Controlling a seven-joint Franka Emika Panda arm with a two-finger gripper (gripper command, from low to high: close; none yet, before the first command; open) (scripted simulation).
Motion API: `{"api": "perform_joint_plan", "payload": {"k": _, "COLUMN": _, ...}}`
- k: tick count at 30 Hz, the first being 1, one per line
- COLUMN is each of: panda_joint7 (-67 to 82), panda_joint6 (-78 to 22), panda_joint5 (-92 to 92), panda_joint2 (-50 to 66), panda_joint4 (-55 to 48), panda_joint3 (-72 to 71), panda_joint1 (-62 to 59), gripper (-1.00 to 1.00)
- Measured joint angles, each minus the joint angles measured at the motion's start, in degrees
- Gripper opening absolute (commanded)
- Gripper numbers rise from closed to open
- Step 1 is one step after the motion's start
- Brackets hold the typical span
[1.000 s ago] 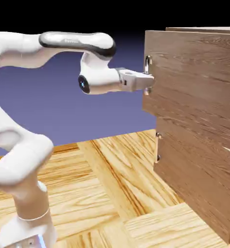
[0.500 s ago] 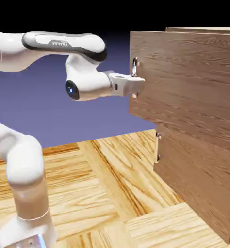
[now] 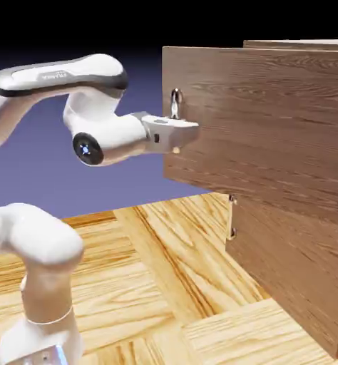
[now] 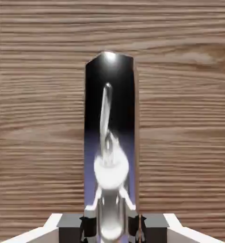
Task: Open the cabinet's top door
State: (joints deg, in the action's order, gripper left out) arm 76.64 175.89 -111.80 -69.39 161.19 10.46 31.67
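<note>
A: What lies underfoot?

B: A parquet floor (image 3: 165, 271) of light golden wood, its blocks laid at differing angles, with strong darker grain streaks running toward five o'clock.

A: And behind?

B: A plain backdrop (image 3: 50, 164), blue-violet low down, shading to near black toward twelve o'clock.

A: Any windows or lamps?

B: None that can be made out. The light is even and soft, and the floor looks brightest around six o'clock.
</note>
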Motion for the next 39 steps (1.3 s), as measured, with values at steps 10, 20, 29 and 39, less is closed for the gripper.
{"api": "perform_joint_plan", "payload": {"k": 10, "panda_joint7": -17.3, "panda_joint6": 4.6, "panda_joint5": 21.3, "panda_joint2": -7.9, "panda_joint4": 5.4, "panda_joint3": 3.8, "panda_joint1": 6.0, "gripper": -1.0}}
{"api": "perform_joint_plan", "payload": {"k": 20, "panda_joint7": -37.6, "panda_joint6": -17.0, "panda_joint5": 43.4, "panda_joint2": -15.9, "panda_joint4": 11.6, "panda_joint3": 5.5, "panda_joint1": -12.2, "gripper": -1.0}}
{"api": "perform_joint_plan", "payload": {"k": 29, "panda_joint7": -43.5, "panda_joint6": -39.4, "panda_joint5": 59.6, "panda_joint2": -22.0, "panda_joint4": 11.1, "panda_joint3": 18.4, "panda_joint1": -25.5, "gripper": -1.0}}
{"api": "perform_joint_plan", "payload": {"k": 39, "panda_joint7": -44.2, "panda_joint6": -64.3, "panda_joint5": 75.9, "panda_joint2": -20.0, "panda_joint4": 0.3, "panda_joint3": 37.5, "panda_joint1": -29.4, "gripper": -1.0}}
